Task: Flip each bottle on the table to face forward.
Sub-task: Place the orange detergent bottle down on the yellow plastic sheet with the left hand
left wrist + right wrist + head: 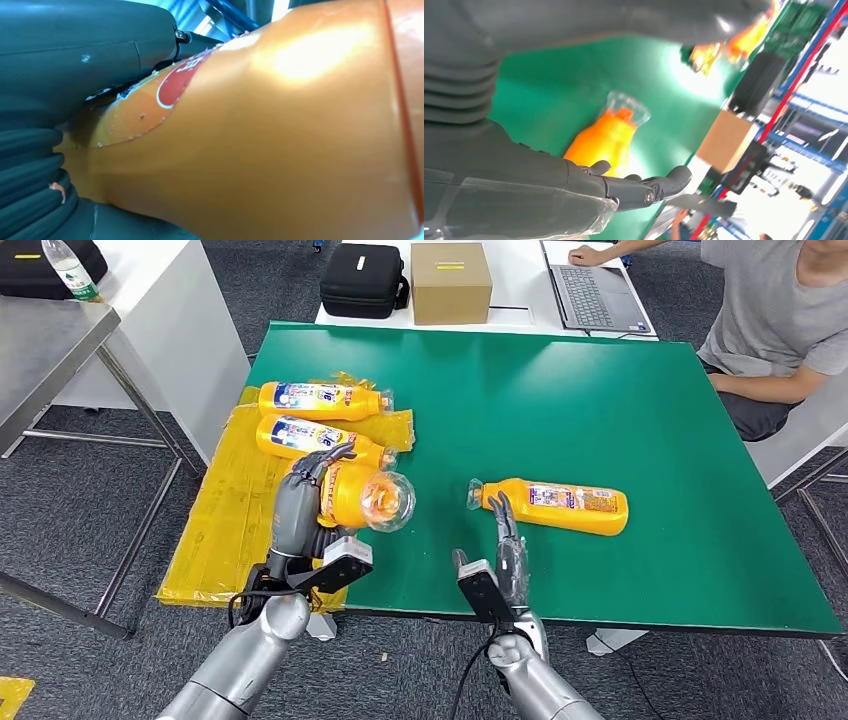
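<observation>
The bottle (362, 495) looks glossy and slippery, so we grip its body; left robot hand (300, 502) wraps it, right robot hand (508, 545) is spread.

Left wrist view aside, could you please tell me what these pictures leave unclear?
- Held bottle: the head view shows its cap end, and the left hand covers its body, so its label side cannot be told.
- Label print on the bottle by the right hand: too small.
- Person: cut off by the frame's top edge.
- Right wrist view: background blurred.
</observation>
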### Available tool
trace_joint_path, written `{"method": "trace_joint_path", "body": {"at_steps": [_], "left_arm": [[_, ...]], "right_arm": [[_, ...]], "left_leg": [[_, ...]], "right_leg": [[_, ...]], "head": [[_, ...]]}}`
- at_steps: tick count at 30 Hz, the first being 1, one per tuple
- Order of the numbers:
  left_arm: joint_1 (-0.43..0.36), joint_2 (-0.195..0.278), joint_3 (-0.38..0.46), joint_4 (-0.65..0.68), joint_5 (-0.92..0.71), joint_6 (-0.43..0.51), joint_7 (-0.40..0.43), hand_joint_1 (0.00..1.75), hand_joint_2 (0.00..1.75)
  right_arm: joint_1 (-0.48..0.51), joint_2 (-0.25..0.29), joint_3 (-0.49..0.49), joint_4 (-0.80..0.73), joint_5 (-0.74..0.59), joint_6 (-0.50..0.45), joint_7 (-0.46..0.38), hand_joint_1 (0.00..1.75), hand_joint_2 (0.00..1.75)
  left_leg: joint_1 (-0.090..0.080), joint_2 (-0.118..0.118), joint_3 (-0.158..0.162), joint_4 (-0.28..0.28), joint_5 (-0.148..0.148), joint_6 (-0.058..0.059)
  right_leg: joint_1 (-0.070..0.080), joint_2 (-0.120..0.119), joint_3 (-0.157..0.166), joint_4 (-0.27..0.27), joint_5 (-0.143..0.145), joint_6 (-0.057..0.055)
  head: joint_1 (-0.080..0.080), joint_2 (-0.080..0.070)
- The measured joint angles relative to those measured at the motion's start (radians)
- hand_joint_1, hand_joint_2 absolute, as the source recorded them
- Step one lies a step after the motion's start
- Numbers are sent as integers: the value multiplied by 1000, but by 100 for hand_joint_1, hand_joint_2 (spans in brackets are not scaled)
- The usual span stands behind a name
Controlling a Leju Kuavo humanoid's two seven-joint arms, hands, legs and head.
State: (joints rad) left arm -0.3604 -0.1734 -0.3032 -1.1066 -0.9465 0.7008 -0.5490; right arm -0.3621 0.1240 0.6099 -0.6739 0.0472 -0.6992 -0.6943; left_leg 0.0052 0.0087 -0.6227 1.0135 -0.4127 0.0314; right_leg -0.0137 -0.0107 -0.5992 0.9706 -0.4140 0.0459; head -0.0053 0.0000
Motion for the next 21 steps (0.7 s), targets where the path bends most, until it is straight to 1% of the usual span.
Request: {"method": "trace_joint_path", "body": {"at_steps": [2,4,6,8,9,11,13,21], "left_arm": [[-3,2,20,20,-84,0,58,175,175],[-18,11,27,57,-215,0,182,175,175],[-43,32,20,116,-358,-1,343,175,175],[-67,56,6,176,-444,-1,450,175,175],[-80,66,-3,204,-474,0,481,175,175],[-103,82,-23,258,-522,0,524,175,175],[-118,93,-40,297,-540,0,541,175,175],[-143,113,-66,362,-544,0,549,175,175]], "right_arm": [[2,4,-46,8,23,0,0,0,175],[7,8,-98,11,47,0,0,0,175],[16,14,-148,12,57,0,0,0,175],[28,17,-182,12,55,-1,0,0,175],[33,16,-192,12,54,-1,0,0,175],[40,18,-208,12,53,-1,0,0,175],[44,20,-218,12,53,-1,0,0,175],[51,21,-237,12,52,-1,0,0,175]], "left_leg": [[0,0,0,0,0,0],[0,0,0,0,0,0],[0,0,0,0,0,0],[0,0,0,0,0,0],[0,0,0,0,1,0],[0,0,0,0,1,0],[0,0,0,0,1,0],[0,0,-1,0,1,0]], "right_leg": [[0,0,0,0,0,0],[0,-1,0,0,0,0],[0,0,0,0,0,0],[0,0,0,0,0,0],[0,0,0,0,0,0],[0,0,0,0,0,0],[0,0,0,1,0,0],[0,0,0,0,0,0]], "head": [[0,0],[0,0],[0,0],[0,0],[0,0],[0,0],[0,0],[0,0]]}}
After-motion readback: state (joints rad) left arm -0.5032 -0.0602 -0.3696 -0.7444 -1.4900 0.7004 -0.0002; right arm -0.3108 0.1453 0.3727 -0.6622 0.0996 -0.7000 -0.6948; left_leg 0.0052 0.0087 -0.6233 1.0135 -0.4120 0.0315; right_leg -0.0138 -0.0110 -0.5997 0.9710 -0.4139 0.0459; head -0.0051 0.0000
